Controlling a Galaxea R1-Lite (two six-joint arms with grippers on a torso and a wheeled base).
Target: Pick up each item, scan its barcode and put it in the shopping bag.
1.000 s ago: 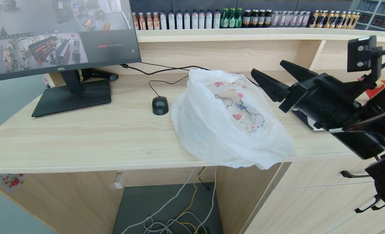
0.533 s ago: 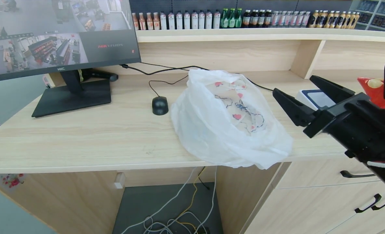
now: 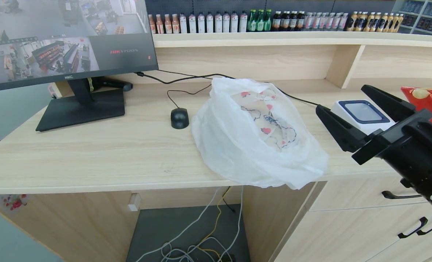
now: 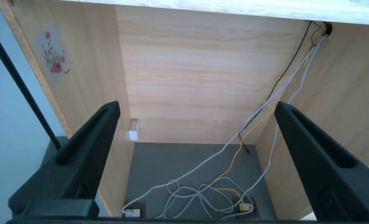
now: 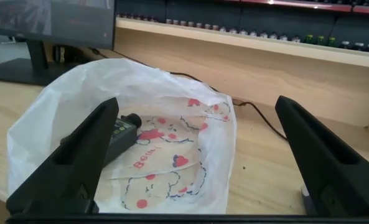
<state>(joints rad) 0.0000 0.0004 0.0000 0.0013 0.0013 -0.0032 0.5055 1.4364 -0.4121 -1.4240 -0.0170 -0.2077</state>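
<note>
Your right end effector pulls back right, wide open and empty, baring the scanner. Shopping bag sits mid bench; take the red snack pack far right, keeping its barcode clear.

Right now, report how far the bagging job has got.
Done: the shopping bag already holds a dark item. In hand: nothing. The right gripper is open and empty beside the scanner; the left gripper is open, below the counter. Left: the red snack bag at the counter's right end is not yet scanned or bagged.
</note>
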